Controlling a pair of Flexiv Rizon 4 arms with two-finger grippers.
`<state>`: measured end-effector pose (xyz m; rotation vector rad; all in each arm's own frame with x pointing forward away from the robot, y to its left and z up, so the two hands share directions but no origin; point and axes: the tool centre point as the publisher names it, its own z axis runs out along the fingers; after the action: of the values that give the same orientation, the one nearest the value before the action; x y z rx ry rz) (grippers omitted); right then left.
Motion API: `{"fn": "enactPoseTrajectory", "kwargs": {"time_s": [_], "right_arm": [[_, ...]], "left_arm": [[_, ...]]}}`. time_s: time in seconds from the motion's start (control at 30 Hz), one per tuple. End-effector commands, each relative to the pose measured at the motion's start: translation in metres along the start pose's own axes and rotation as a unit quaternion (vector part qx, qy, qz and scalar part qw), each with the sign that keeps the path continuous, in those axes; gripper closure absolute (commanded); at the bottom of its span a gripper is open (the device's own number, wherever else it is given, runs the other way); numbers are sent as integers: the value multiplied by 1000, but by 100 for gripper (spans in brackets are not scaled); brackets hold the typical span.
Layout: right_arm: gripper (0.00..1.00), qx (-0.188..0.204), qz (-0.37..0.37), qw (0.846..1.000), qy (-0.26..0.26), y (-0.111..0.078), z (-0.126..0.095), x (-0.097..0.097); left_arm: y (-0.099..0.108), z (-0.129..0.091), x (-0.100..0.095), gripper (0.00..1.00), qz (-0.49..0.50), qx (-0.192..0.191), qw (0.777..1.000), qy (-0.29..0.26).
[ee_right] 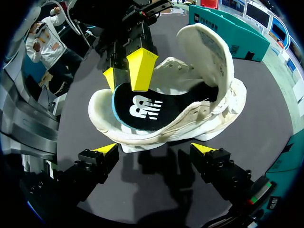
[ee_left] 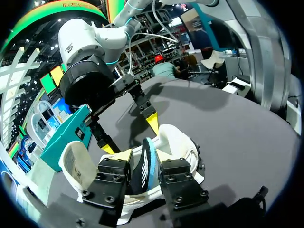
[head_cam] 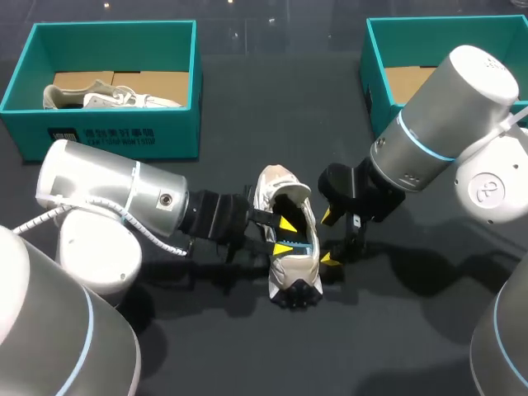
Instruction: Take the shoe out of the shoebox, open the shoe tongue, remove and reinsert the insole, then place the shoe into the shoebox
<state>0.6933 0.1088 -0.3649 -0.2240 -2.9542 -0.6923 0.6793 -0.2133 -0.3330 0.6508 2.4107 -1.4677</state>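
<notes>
White, with its tongue (ee_right: pixel 209 52) standing folded back from the opening, the shoe (head_cam: pixel 285 266) is sitting out on the dark table (head_cam: pixel 247 107) between my two arms, well clear of both boxes. My left gripper (head_cam: pixel 285 235) is reaching in from the side, and both of its yellow tips are sitting down inside the shoe's opening. From the left wrist I am seeing the black, blue-edged insole (ee_right: pixel 142 107) standing on edge between its fingers (ee_left: pixel 114 173). They are set narrow, one pressing on each face, so the gripper is pinching the insole while most of it is lying in the shoe. My right gripper (ee_right: pixel 156 148) is hanging just beside the shoe on its far side. Its fingers are spread wide, the shoe's side wall is lying ahead of the tips rather than between them, and it is holding nothing. At the table's back, the left teal shoebox (head_cam: pixel 107 136) is holding another pale shoe (head_cam: pixel 115 97) on brown card. The right teal shoebox (head_cam: pixel 375 74) is showing only its brown card floor behind my right arm.
</notes>
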Motion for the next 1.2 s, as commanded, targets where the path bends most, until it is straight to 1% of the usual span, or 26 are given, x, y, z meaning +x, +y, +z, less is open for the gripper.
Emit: {"fn": "enactPoseTrajectory", "kwargs": {"time_s": [0.03, 0.2, 0.27, 0.3, 0.33, 0.43, 0.57, 0.6, 0.87, 1.03, 1.1, 1.17, 1.2], "right_arm": [[0, 4, 3, 1000, -5, -9, -12, 1], [0, 8, 4, 1000, -6, -21, -30, 0], [0, 11, 4, 1000, -6, -26, -36, -1], [0, 10, 4, 1000, -5, -29, -40, -2], [0, 21, 11, 1000, -5, -33, -44, -2], [0, 28, 15, 999, -8, -43, -55, -4], [0, 25, 23, 999, -7, -55, -66, -8], [0, 16, 37, 999, -4, -60, -68, -10], [0, 16, 37, 999, -4, -60, -68, -10], [0, 16, 37, 999, -4, -60, -68, -10], [0, 16, 37, 999, -4, -60, -68, -10], [0, 16, 37, 999, -4, -60, -68, -10], [0, 16, 37, 999, -4, -60, -68, -10]], "left_arm": [[-4, -14, -1, 70, 1, -9, 1000, 12], [-3, -24, 1, 69, 2, -16, 1000, 25], [-2, -28, 3, 68, 5, -25, 999, 35], [-2, -31, 5, 68, 3, -22, 999, 39], [-1, -33, 6, 68, 3, -25, 999, 45], [0, -41, 8, 67, 5, -34, 998, 58], [-3, -57, 8, 67, 12, -40, 996, 73], [-4, -62, 8, 67, 18, -44, 996, 82], [-9, -94, 3, 67, 41, -57, 989, 132], [-12, -112, -1, 70, 56, -64, 982, 167], [-13, -119, -5, 74, 60, -60, 977, 193], [-14, -123, -9, 85, 69, -65, 972, 215], [-14, -125, -11, 100, 75, -70, 966, 236]]}}
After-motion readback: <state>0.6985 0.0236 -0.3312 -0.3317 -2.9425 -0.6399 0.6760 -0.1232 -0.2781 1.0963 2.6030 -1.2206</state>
